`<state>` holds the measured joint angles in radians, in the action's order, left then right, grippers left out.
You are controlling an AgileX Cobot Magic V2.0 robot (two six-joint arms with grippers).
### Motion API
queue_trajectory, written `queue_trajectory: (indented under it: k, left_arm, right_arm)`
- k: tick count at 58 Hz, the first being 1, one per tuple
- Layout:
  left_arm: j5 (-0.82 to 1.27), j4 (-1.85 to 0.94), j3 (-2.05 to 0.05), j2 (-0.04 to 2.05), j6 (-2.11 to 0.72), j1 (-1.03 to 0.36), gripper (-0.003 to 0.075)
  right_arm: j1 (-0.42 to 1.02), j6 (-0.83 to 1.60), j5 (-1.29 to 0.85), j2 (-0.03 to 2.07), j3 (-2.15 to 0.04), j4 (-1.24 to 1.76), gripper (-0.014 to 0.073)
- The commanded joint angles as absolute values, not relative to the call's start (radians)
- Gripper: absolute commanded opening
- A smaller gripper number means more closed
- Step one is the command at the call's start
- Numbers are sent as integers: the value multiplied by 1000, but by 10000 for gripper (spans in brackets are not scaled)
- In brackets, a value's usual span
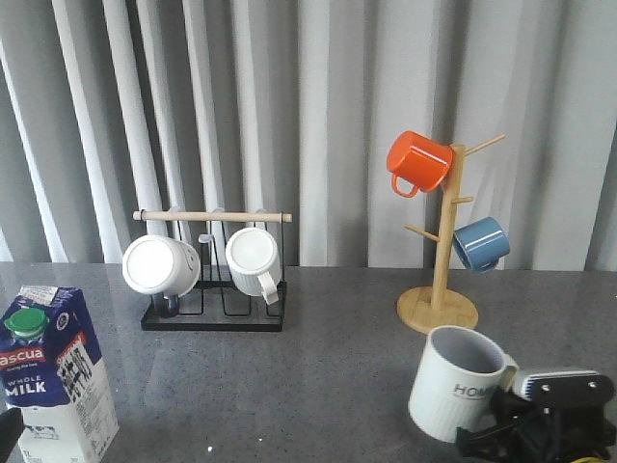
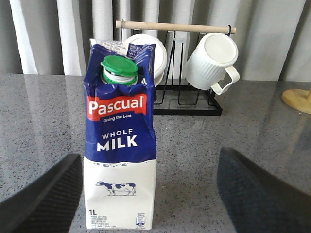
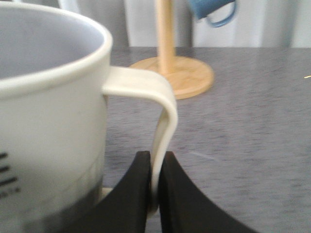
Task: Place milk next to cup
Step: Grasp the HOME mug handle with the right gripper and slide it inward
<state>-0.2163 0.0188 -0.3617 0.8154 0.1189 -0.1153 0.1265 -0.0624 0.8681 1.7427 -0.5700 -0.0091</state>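
While cup [image 1: 457,382] is pinched at handle by closed right fingers [image 3: 155,187] at lower right, milk [image 2: 120,136], lower left, should be centred between open left fingers [image 2: 43,194], gripped low, kept upright.

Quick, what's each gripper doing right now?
Left gripper: open, fingers still short of the blue-and-white milk carton.
Right gripper: closed on the pale ribbed mug's handle.

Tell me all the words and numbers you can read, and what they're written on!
"Pascual": red band on the milk.
"Giving the best": just under that band.
"WHOLE MILK": the carton's blue front.
"1L": the carton's white bottom part.
"HOM", rest hidden: the cup, whose handle the right gripper pinches.
Tiny print on the carton: too small to read.
Other mugs: no writing visible.
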Motion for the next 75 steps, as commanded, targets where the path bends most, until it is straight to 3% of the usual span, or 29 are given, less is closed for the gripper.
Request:
queue_trajectory:
  k: [1, 14, 25, 53, 75]
  left_arm:
    - [-296, 13, -396, 815, 124, -120, 559]
    - [-296, 13, -396, 815, 124, -120, 559]
    - [-296, 13, -396, 815, 124, -120, 559]
    - [-296, 13, -396, 815, 124, -120, 559]
    - [-296, 13, -396, 815, 124, -120, 559]
  right_arm:
    - [244, -16, 923, 1718, -615, 136, -4]
    - [460, 128, 925, 1766, -701, 455, -4]
    - [557, 340, 932, 1802, -741, 604, -4]
    - [617, 423, 948, 1849, -743, 718, 1]
    - [626, 425, 907, 1849, -743, 732, 86]
